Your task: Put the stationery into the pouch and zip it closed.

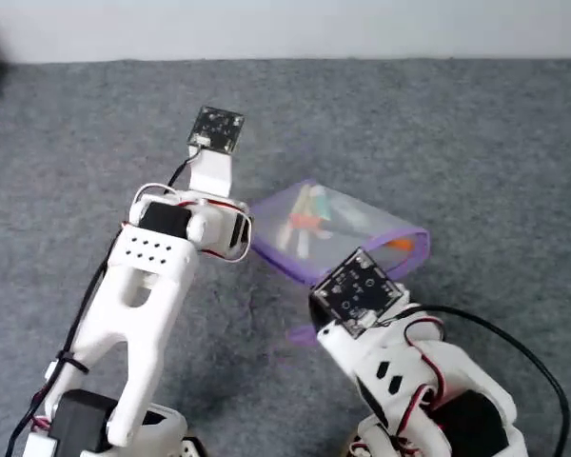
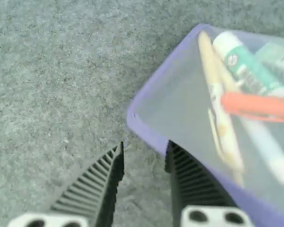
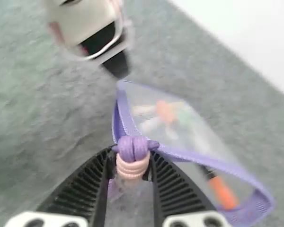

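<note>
A clear pouch point(image 1: 335, 227) with purple edging lies on the grey carpet. Inside it are a green-and-white marker point(image 2: 248, 66), an orange pen point(image 2: 258, 105) and a yellowish pencil point(image 2: 218, 106). My left gripper point(image 2: 143, 158) stands open at the pouch's corner point(image 2: 134, 117), one finger point(image 2: 182, 182) over the purple edge and the other on the carpet side. My right gripper point(image 3: 132, 158) is shut on the purple zipper pull point(image 3: 132, 145) with its pink cord, at the pouch's near end. The left arm's dark finger point(image 3: 117, 70) shows at the pouch's far corner.
Grey carpet point(image 1: 457, 124) spreads all round the pouch, up to a white wall point(image 1: 285, 29) at the back. Both arm bases stand at the front edge, and a black cable point(image 1: 514, 347) loops beside the right arm.
</note>
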Controlling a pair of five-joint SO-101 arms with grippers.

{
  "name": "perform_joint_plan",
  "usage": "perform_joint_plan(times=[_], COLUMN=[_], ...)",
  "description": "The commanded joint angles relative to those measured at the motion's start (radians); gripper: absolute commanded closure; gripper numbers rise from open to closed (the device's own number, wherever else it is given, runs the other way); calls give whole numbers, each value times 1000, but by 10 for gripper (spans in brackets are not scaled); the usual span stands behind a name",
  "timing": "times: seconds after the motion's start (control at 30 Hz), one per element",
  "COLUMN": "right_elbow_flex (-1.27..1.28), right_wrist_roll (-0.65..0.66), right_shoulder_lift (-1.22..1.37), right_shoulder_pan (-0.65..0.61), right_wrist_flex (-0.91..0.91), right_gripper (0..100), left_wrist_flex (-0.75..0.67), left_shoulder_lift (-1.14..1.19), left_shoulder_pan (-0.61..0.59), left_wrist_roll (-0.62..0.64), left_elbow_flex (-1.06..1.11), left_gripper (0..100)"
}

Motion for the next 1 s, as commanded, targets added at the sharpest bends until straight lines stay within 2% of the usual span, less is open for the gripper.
perform_joint_plan(times=[0.0, 0.1, 0.23, 0.43, 0.57, 0.73, 0.97], right_elbow_flex=[-51, -54, -58, -57, -57, -57, -57], right_wrist_roll=[20, 20, 18, 18, 15, 12, 12], right_shoulder_lift=[10, 41, 71, 79, 74, 74, 76], right_shoulder_pan=[38, 42, 71, 107, 107, 107, 107], right_wrist_flex=[-77, -105, -153, -177, -179, -179, -179], right_gripper=[991, 991, 991, 991, 991, 991, 991], left_wrist_flex=[40, 69, 160, 410, 485, 411, 120], left_shoulder_lift=[-17, -17, -17, -37, -146, -330, -582], left_shoulder_pan=[57, 78, 40, -17, -6, 23, 44], left_wrist_roll=[-14, -12, -15, -23, -137, -247, -281], left_elbow_flex=[-21, -65, -170, -337, -331, -165, 176], left_gripper=[871, 870, 859, 696, 666, 666, 666])
